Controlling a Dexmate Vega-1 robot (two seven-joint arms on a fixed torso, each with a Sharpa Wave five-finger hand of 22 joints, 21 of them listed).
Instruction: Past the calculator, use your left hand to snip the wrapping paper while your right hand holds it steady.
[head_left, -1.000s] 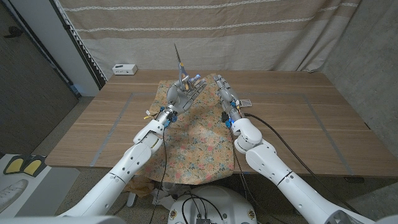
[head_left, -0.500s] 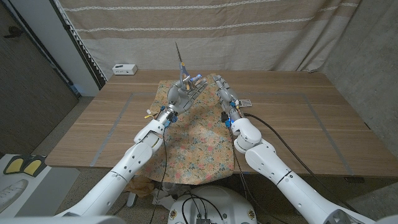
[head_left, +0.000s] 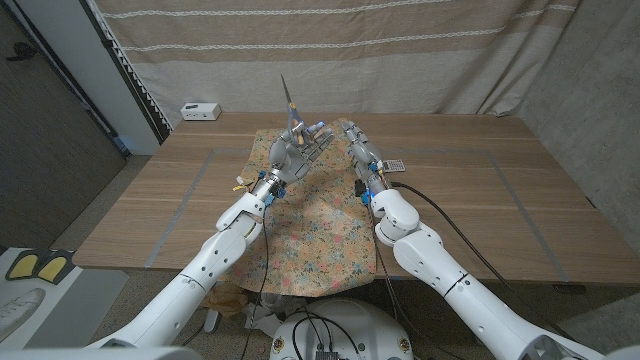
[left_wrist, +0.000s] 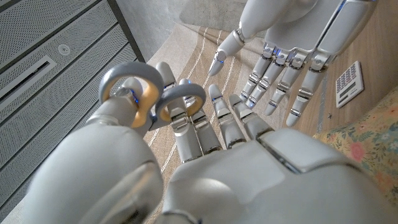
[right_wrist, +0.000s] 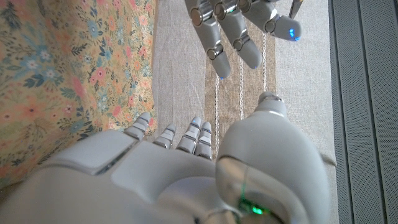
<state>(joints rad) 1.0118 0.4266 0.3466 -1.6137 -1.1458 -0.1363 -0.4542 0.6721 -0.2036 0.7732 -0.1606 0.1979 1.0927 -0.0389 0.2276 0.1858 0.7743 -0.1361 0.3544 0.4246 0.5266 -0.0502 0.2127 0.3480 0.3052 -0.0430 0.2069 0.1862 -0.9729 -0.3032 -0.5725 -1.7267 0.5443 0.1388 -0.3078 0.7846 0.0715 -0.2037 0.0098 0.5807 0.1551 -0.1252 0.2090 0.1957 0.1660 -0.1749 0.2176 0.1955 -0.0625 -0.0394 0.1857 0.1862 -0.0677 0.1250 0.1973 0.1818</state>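
My left hand (head_left: 288, 152) grips the grey-handled steel scissors (head_left: 291, 108), fingers through the loops, blades pointing up and away, raised over the far end of the sheet. My right hand (head_left: 362, 147) is just beside it, fingers straight and apart, holding nothing; it is not pressing on the paper yet. The floral wrapping paper (head_left: 310, 225), a tan sheet with small pink and blue flowers, lies flat on the wooden counter (head_left: 470, 200) and runs from the near edge to under both hands. I judge it light, thin and easily creased or slid, so I would pin it flat beside the cut line, near the far edge. The small white calculator (head_left: 396, 164) sits just right of my right hand.
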